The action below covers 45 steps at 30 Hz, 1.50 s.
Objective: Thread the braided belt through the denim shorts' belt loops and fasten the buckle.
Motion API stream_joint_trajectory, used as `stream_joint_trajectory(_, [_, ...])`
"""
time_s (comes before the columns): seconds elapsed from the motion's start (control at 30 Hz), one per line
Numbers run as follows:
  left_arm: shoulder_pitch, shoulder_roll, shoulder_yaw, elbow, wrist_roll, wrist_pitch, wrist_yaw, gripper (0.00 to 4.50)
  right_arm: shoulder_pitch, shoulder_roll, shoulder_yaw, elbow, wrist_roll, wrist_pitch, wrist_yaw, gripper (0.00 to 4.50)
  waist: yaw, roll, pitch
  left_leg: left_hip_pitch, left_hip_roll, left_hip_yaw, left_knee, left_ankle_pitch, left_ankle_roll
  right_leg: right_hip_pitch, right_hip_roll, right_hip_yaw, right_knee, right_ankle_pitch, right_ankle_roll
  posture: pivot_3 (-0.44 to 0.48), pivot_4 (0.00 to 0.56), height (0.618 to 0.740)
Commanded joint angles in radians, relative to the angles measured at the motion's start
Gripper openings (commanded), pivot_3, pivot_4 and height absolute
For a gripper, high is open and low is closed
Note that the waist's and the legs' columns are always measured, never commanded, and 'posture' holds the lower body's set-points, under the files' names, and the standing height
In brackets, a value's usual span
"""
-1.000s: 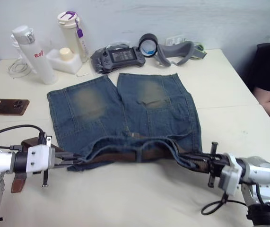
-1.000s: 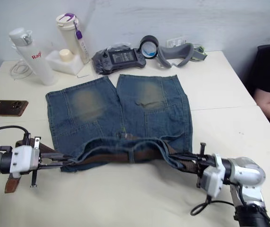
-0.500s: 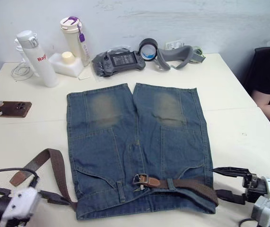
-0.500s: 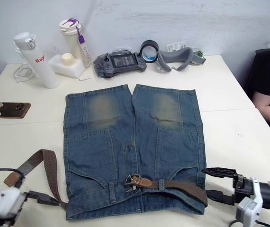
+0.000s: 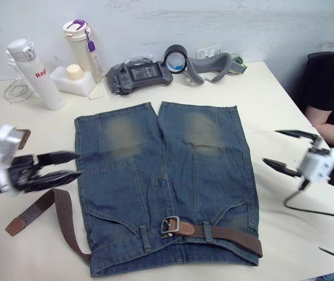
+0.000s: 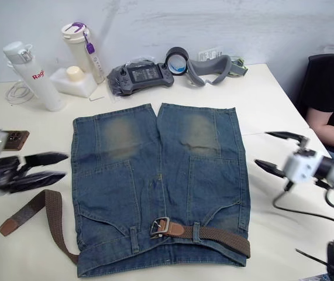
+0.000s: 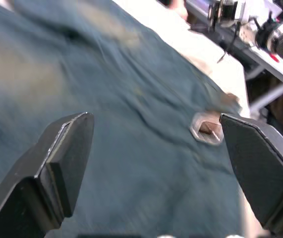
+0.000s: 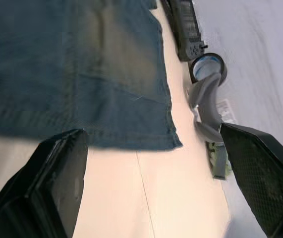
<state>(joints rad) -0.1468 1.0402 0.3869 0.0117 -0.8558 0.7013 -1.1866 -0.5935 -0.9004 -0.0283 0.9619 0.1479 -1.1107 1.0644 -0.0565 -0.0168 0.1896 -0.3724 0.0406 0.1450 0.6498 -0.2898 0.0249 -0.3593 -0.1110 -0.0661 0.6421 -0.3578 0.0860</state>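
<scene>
On the cream table point(image 5: 155, 266) faded blue denim shorts point(image 5: 167, 175) lie flat, brown braided belt point(image 5: 225, 234) unbuckled, and left gripper point(image 5: 58, 165) and right gripper point(image 5: 289, 151) hover spread, empty

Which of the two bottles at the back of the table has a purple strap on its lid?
The taller cream-capped bottle, standing beside the white block. The other, a white bottle with red lettering, has a plain white lid and stands nearer the table's left edge.

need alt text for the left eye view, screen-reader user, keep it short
Denim shorts lie flat on a white table, with a braided belt along the waistband, its buckle at the front and its free end trailing off the shorts to the robot's left. The left gripper and right gripper hover open at either side, holding nothing.
</scene>
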Motion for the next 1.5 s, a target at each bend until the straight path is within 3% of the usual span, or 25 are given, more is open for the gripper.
stream_joint_trajectory(0.03, [-0.127, -0.059, -0.154, -0.018, 0.131, 0.026, 0.161, 4.43, -0.069, 0.073, 0.053, -0.131, 0.032, 0.447, 0.033, 4.5, 0.001, 0.0, 0.0, 0.0, 0.0, 0.001, 0.001, 0.0, 0.001, 0.0, 0.0, 0.0, 0.002, 0.0, 0.0, 0.0, 0.15, 0.74])
stream_joint_trajectory(0.13, [-0.257, -0.101, -0.286, 0.041, 0.248, 0.05, 0.236, 4.43, -0.131, 0.143, 0.102, -0.217, 0.041, 0.812, 0.083, 4.5, 0.005, 0.0, 0.0, -0.006, 0.0, 0.001, 0.002, 0.001, 0.002, -0.006, 0.001, 0.001, 0.007, 0.0, 0.001, 0.0, 0.15, 0.74])
stream_joint_trajectory(0.23, [-0.385, -0.174, -0.369, 0.153, 0.347, 0.036, 0.297, 4.43, -0.214, 0.208, 0.138, -0.213, 0.007, 1.05, 0.07, 4.5, 0.01, 0.0, 0.0, -0.019, 0.0, 0.001, 0.01, 0.001, 0.003, -0.019, 0.001, 0.001, 0.015, 0.0, 0.001, 0.0, 0.15, 0.74])
stream_joint_trajectory(0.4, [-0.501, -0.265, -0.507, 0.319, 0.536, -0.052, 0.351, 4.43, -0.335, 0.303, 0.185, -0.089, -0.068, 1.224, 0.031, 4.5, 0.017, 0.0, 0.0, -0.02, 0.001, 0.002, 0.014, 0.002, 0.003, -0.02, 0.001, 0.001, 0.017, 0.0, 0.001, 0.0, 0.15, 0.74])
stream_joint_trajectory(0.5, [-0.505, -0.289, -0.537, 0.359, 0.574, -0.047, 0.335, 4.43, -0.355, 0.324, 0.214, -0.042, -0.11, 1.281, 0.048, 4.5, 0.022, 0.0, 0.0, -0.02, 0.001, 0.002, 0.013, 0.002, 0.003, -0.021, 0.002, 0.0, 0.017, 0.0, 0.001, 0.0, 0.15, 0.74])
stream_joint_trajectory(0.57, [-0.494, -0.301, -0.55, 0.372, 0.598, -0.05, 0.329, 3.88, -0.353, 0.333, 0.229, -0.025, -0.135, 1.302, 0.056, 4.5, 0.023, -0.001, -0.002, -0.018, 0.001, 0.003, 0.014, 0.002, 0.003, -0.019, 0.001, 0.001, 0.018, 0.0, 0.001, 0.0, 0.15, 0.74])
stream_joint_trajectory(0.67, [-0.475, -0.316, -0.536, 0.353, 0.6, -0.034, 0.325, 2.9, -0.333, 0.331, 0.243, -0.046, -0.137, 1.358, 0.109, 3.78, 0.023, -0.003, -0.005, -0.016, 0.001, 0.003, 0.014, 0.001, 0.003, -0.017, 0.001, 0.001, 0.018, 0.0, 0.001, 0.0, 0.15, 0.74])
stream_joint_trajectory(0.9, [-0.442, -0.321, -0.517, 0.272, 0.589, 0.0, 0.282, 0.2, -0.256, 0.319, 0.222, -0.208, -0.1, 1.406, 0.185, 0.84, 0.025, -0.006, -0.008, -0.015, 0.001, 0.002, 0.013, 0.0, 0.002, -0.017, 0.001, 0.0, 0.018, 0.0, 0.001, 0.0, 0.15, 0.74])
stream_joint_trajectory(0.93, [-0.433, -0.319, -0.502, 0.243, 0.572, 0.005, 0.268, 0.0, -0.243, 0.318, 0.21, -0.282, -0.076, 1.441, 0.192, 0.37, 0.025, -0.006, -0.008, -0.015, 0.001, 0.002, 0.013, 0.0, 0.002, -0.016, 0.001, 0.0, 0.018, 0.0, 0.001, 0.0, 0.15, 0.74])
stream_joint_trajectory(0.97, [-0.425, -0.319, -0.474, 0.207, 0.536, 0.026, 0.251, 0.0, -0.238, 0.318, 0.194, -0.369, -0.04, 1.497, 0.202, 0.03, 0.025, -0.006, -0.008, -0.015, 0.001, 0.002, 0.013, 0.0, 0.002, -0.016, 0.001, 0.0, 0.018, 0.0, 0.001, 0.0, 0.15, 0.74])
stream_joint_trajectory(1.03, [-0.415, -0.309, -0.436, 0.156, 0.498, 0.046, 0.225, 0.0, -0.243, 0.313, 0.169, -0.491, -0.001, 1.561, 0.21, 0.03, 0.025, -0.005, -0.007, -0.016, 0.002, 0.002, 0.013, 0.0, 0.002, -0.017, 0.001, 0.0, 0.018, 0.0, 0.001, 0.0, 0.15, 0.74])
stream_joint_trajectory(1.17, [-0.473, -0.322, -0.381, 0.19, 0.512, 0.032, 0.279, 0.0, -0.321, 0.317, 0.139, -0.498, -0.016, 1.542, 0.14, 0.03, 0.024, -0.004, -0.007, -0.021, 0.002, 0.002, 0.013, 0.0, 0.001, -0.023, 0.001, 0.0, 0.018, 0.0, 0.001, 0.0, 0.15, 0.74])
stream_joint_trajectory(1.3, [-0.614, -0.363, -0.324, 0.345, 0.557, -0.101, 0.392, 0.0, -0.451, 0.341, 0.131, -0.335, -0.071, 1.385, 0.02, 0.03, 0.026, -0.005, -0.006, -0.032, 0.002, 0.003, 0.018, 0.002, 0.002, -0.034, 0.001, 0.0, 0.021, 0.001, 0.001, 0.0, 0.15, 0.74])
stream_joint_trajectory(1.5, [-0.926, -0.426, -0.322, 0.824, 0.69, -0.483, 0.566, 0.0, -0.699, 0.425, 0.153, 0.089, -0.181, 1.098, -0.216, 0.03, 0.022, -0.007, -0.004, -0.035, 0.001, 0.005, 0.016, 0.004, 0.004, -0.036, 0.0, -0.011, 0.021, 0.001, 0.002, 0.0, 0.15, 0.74])
